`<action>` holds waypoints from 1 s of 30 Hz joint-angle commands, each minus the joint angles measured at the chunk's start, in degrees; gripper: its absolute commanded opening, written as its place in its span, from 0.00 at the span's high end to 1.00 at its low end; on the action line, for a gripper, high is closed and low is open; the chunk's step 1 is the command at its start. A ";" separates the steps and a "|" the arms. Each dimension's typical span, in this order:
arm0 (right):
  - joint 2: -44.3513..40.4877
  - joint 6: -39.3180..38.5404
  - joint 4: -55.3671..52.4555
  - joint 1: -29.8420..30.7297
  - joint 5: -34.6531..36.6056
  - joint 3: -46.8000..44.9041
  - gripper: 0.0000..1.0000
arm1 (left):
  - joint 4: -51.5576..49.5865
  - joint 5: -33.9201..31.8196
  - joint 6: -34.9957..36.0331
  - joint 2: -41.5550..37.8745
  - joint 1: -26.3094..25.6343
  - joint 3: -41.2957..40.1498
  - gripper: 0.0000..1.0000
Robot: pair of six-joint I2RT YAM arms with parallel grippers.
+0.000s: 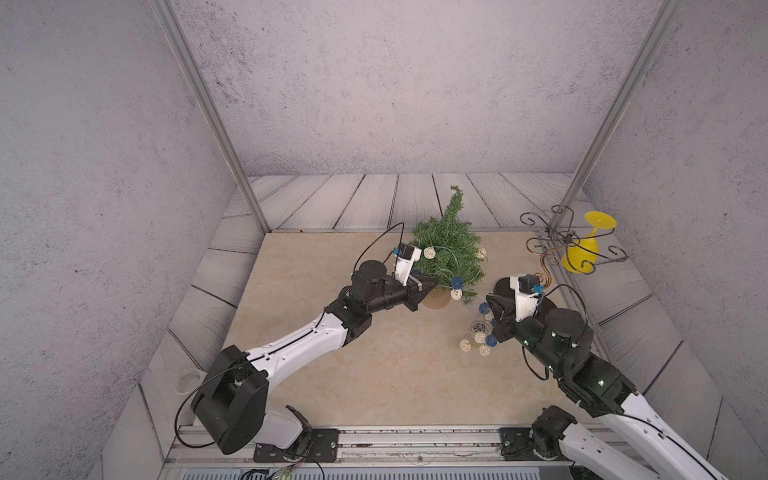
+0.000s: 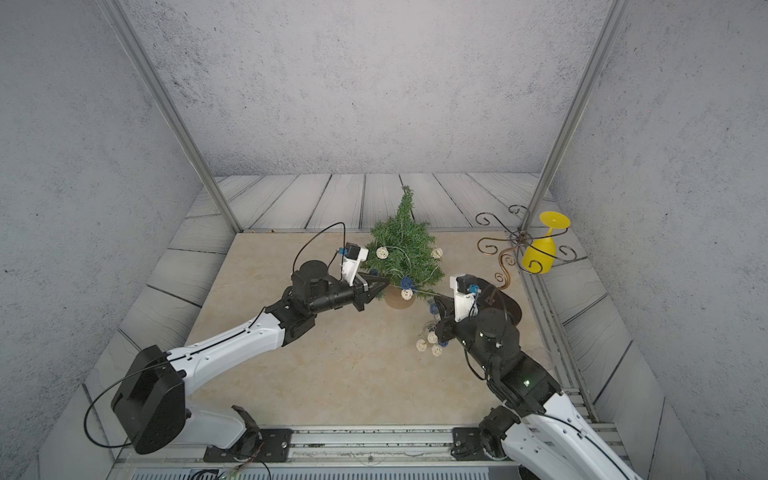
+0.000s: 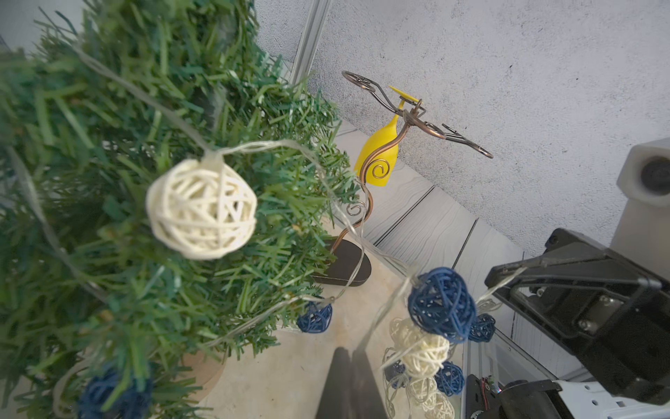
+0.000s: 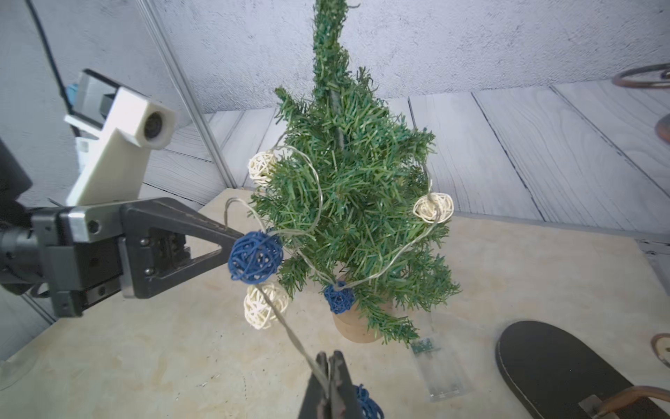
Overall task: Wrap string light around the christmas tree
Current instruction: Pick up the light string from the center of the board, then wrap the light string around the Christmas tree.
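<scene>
The green christmas tree [image 1: 446,249] [image 4: 355,203] stands upright in its tan pot [image 1: 436,300] at the back of the table. The string light [image 4: 315,203] loops round its lower branches, with cream and blue balls hanging on both sides. The remaining balls hang in a bunch from my right gripper, right of the tree. The clear battery box [image 4: 444,366] lies beside the pot. My left gripper [image 1: 434,284] [image 3: 350,353] is at the tree's lower left, shut on the wire next to a blue ball [image 4: 255,261]. My right gripper [image 1: 488,299] [image 4: 330,357] is shut on the wire further along, above the bunch.
A curly metal wire stand [image 1: 559,241] on a black oval base [image 4: 558,366] stands right of the tree, close behind my right gripper. A yellow plastic glass [image 1: 582,253] hangs upside down from it. Metal frame posts [image 1: 216,124] rise at the back corners.
</scene>
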 commanded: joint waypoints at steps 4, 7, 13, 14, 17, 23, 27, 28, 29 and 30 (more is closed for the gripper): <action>4.47 -3.43 -5.74 -0.17 4.57 12.24 1.00 | -1.03 -5.63 0.33 -1.26 0.63 0.15 0.73; 7.80 -4.26 -8.77 -0.08 7.92 17.78 1.00 | -1.65 -7.49 -0.16 -2.75 0.59 -0.62 0.57; 13.29 -6.11 -11.69 -0.08 7.23 27.71 1.00 | -6.16 -10.99 1.85 -6.24 0.64 0.22 0.53; 14.27 -6.77 -11.96 -0.12 8.25 29.38 1.00 | -7.77 -12.56 2.55 -6.96 0.63 0.79 0.52; 18.38 -9.72 -13.79 -0.15 13.16 35.30 1.00 | -11.40 -15.30 4.49 -9.33 0.73 2.70 0.49; 27.28 -15.84 -13.67 -0.45 13.81 45.85 1.00 | -16.26 -17.94 8.12 -10.84 0.72 8.24 0.25; 30.89 -17.37 -13.80 -2.09 14.23 49.63 1.00 | -20.34 -16.86 12.49 -7.96 0.80 14.66 0.21; 31.37 -17.43 -13.38 -2.93 13.41 49.85 1.00 | -21.04 -16.31 13.30 -6.84 1.01 16.53 0.20; 32.00 -17.49 -12.89 -3.93 12.25 50.05 1.00 | -21.52 -15.53 13.84 -5.87 1.27 18.10 0.20; 32.81 -17.44 -12.83 -5.47 10.74 50.65 1.00 | -22.56 -14.39 14.52 -4.59 1.71 19.91 0.20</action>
